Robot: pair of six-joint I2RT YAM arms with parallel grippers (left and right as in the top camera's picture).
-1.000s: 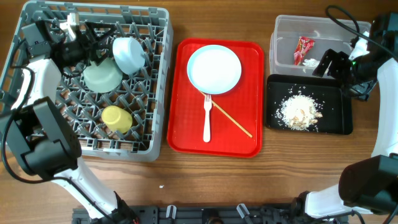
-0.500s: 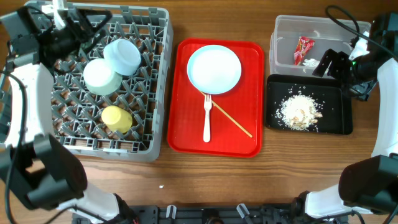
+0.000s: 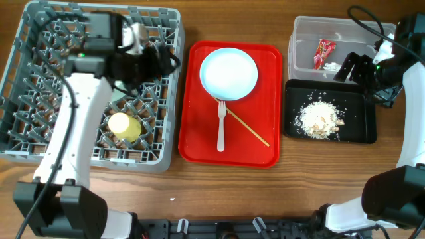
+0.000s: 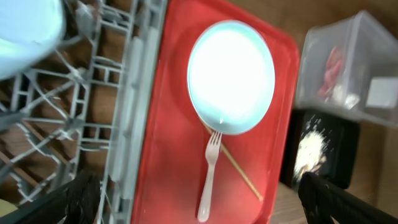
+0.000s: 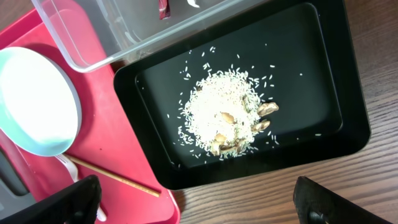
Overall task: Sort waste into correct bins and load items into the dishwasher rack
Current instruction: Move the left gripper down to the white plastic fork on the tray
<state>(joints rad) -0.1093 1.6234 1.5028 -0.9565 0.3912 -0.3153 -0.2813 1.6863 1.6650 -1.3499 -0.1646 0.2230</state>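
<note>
The grey dishwasher rack holds a yellow-green cup; its pale blue bowls are mostly hidden under my left arm, and one shows in the left wrist view. My left gripper is open and empty over the rack's right edge. The pale blue plate, white fork and chopstick lie on the red tray. The clear tub holds the red wrapper and napkin. Food scraps lie in the black tray. My right gripper is open and empty above both bins.
The left wrist view shows the plate, fork and rack wall. The right wrist view shows the scraps, the black tray and the tub's edge. Bare wooden table lies in front.
My left arm has swung from the rack's far left corner to the right across the rack, towards the red tray, and now covers the bowls. The right arm has not moved.
</note>
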